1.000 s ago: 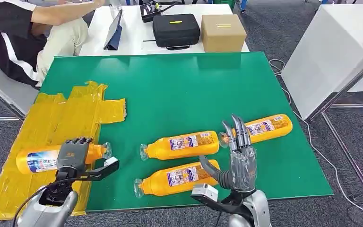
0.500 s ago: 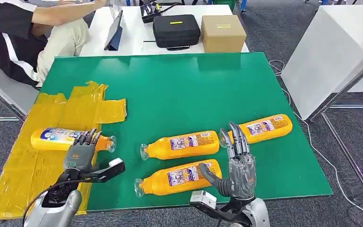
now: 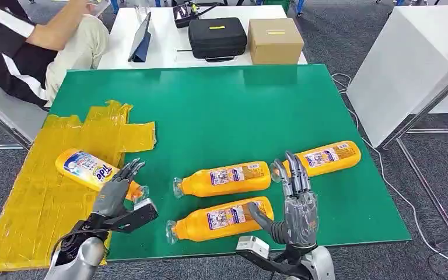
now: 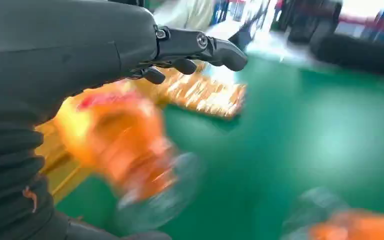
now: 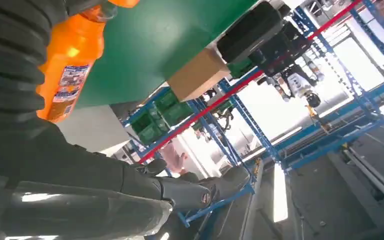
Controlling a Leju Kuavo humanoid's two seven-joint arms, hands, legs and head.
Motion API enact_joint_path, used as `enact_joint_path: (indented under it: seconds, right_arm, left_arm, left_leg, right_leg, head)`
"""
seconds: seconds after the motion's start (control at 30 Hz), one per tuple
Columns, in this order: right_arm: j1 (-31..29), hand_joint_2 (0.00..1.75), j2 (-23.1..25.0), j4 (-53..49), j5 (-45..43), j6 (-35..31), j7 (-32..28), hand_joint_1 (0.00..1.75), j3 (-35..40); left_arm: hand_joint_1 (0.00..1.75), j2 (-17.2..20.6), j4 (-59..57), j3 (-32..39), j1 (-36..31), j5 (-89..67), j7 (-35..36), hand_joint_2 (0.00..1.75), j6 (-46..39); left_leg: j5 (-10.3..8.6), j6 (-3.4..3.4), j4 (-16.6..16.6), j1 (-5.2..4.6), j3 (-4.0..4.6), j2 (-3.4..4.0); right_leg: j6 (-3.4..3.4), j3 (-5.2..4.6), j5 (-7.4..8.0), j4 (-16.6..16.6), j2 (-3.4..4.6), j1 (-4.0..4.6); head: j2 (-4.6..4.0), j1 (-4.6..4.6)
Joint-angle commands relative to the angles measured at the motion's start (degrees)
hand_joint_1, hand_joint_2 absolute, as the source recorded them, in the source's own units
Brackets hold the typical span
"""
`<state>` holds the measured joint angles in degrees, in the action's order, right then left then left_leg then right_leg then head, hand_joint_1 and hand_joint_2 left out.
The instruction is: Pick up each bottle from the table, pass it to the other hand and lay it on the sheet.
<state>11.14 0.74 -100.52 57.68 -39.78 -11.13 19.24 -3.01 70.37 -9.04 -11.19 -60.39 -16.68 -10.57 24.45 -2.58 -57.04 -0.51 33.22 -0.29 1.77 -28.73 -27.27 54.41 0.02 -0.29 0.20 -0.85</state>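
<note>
Lying tilted on the yellow sheet (image 3: 41, 192), one orange bottle (image 3: 93, 171) is free beside the left hand (image 3: 114, 192), whose fingers spread empty, while the right hand (image 3: 296, 204), open too, waits upright between three bottles on the green worktop (image 3: 227, 111).

You have four orange bottles, all on their sides. One (image 3: 92, 170) lies tilted across the yellow sheet (image 3: 41, 198) — cap toward the green. Three rest on the table (image 3: 221, 111): middle (image 3: 223, 179), near (image 3: 217, 220), right (image 3: 324, 157) — caps leftward.
</note>
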Motion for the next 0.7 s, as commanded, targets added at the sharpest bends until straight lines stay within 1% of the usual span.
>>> enact_joint_path:
  seconds: [0.03,0.17,0.27,0.33,0.4,0.43,0.47,0.53,0.57,0.6,0.7]
  right_arm:
    - [1.6,1.75,-0.5,-1.1,1.0,-0.2,1.2,0.00,-3.0]
    - [2.0,1.75,-0.7,-1.4,0.3,-0.2,-0.2,0.00,-4.0]
    - [2.1,1.75,-0.4,-1.2,1.0,-0.2,-0.8,0.00,-4.6]
    - [2.2,1.75,0.5,-1.6,5.7,-0.2,-0.7,0.00,-6.7]
    - [1.9,1.75,-1.7,-0.8,9.9,-0.2,3.1,0.00,-6.0]
    - [1.8,1.75,-3.3,-0.8,13.2,2.1,6.4,0.00,-6.3]
    - [1.7,1.75,-4.7,-1.2,17.5,6.5,10.1,0.00,-6.6]
    - [1.1,1.75,-8.1,-0.6,20.3,13.4,13.6,0.00,-7.6]
    - [0.5,1.75,-10.0,-0.4,21.2,18.6,15.2,0.00,-8.3]
    - [0.0,1.75,-10.6,0.1,20.3,18.9,14.8,0.00,-9.2]
    - [-0.2,1.75,-10.7,0.3,20.0,19.0,14.6,0.00,-9.4]
  left_arm:
    - [0.00,0.8,23.2,-10.1,9.8,-1.2,0.0,1.75,-7.0]
    - [0.00,1.5,30.3,-13.0,14.6,-2.5,-0.2,1.75,-12.4]
    - [0.00,1.7,30.4,-12.9,15.1,-1.1,-0.8,1.75,-14.6]
    - [0.00,1.8,29.7,-12.8,15.3,4.6,-3.3,1.75,-15.2]
    - [0.00,1.6,28.9,-12.3,15.8,7.8,-5.0,1.75,-14.3]
    - [0.00,1.4,28.3,-12.1,16.4,9.0,-6.0,1.75,-14.2]
    - [0.00,1.3,27.9,-12.0,17.1,10.1,-6.8,1.75,-13.6]
    - [0.00,1.1,26.7,-12.1,17.9,10.7,-7.7,1.75,-13.6]
    - [0.00,1.0,26.2,-12.1,17.9,12.1,-8.2,1.75,-13.0]
    - [0.00,0.8,25.8,-12.1,17.8,12.2,-8.3,1.75,-13.2]
    - [0.00,0.8,25.8,-12.1,17.7,12.2,-8.3,1.75,-13.2]
  left_leg:
    - [0.09,0.12,0.0,0.01,-0.07,0.01]
    - [0.12,0.09,0.0,0.00,-0.05,0.07]
    - [0.11,0.10,0.0,0.02,-0.06,0.07]
    - [0.12,0.15,0.0,0.00,-0.13,0.03]
    - [0.09,0.15,0.0,0.01,-0.11,0.03]
    - [0.09,0.14,0.1,0.01,-0.14,0.04]
    - [0.08,0.11,0.1,0.02,-0.11,0.04]
    - [0.11,0.10,0.1,0.00,-0.19,0.06]
    - [0.08,0.07,0.1,-0.01,-0.16,0.03]
    - [0.11,0.11,0.1,0.00,-0.22,0.05]
    - [0.08,0.09,0.1,-0.05,-0.16,-0.01]
  right_leg:
    - [-0.02,0.10,-0.08,0.0,-0.01,0.00]
    - [-0.02,0.05,-0.07,0.0,0.05,-0.01]
    - [-0.03,0.06,-0.05,-0.1,0.05,0.01]
    - [-0.05,0.12,-0.07,-0.1,0.01,-0.01]
    - [-0.05,0.09,-0.05,-0.1,0.00,-0.01]
    - [-0.05,0.12,-0.04,-0.1,0.01,0.00]
    - [-0.04,0.10,-0.03,-0.1,0.02,0.00]
    - [-0.02,0.18,-0.04,-0.1,0.04,-0.01]
    - [-0.01,0.15,-0.02,-0.1,0.01,-0.02]
    - [-0.01,0.23,-0.04,-0.2,0.02,-0.02]
    - [0.00,0.17,-0.04,-0.1,-0.02,-0.06]
  head:
    - [-0.02,0.00]
    - [-0.02,0.02]
    - [-0.02,0.00]
    - [-0.02,0.00]
    - [-0.02,0.02]
    - [0.00,0.02]
    - [-0.02,0.00]
    - [-0.02,0.02]
    - [-0.02,0.02]
    - [-0.02,0.02]
    - [-0.02,0.00]
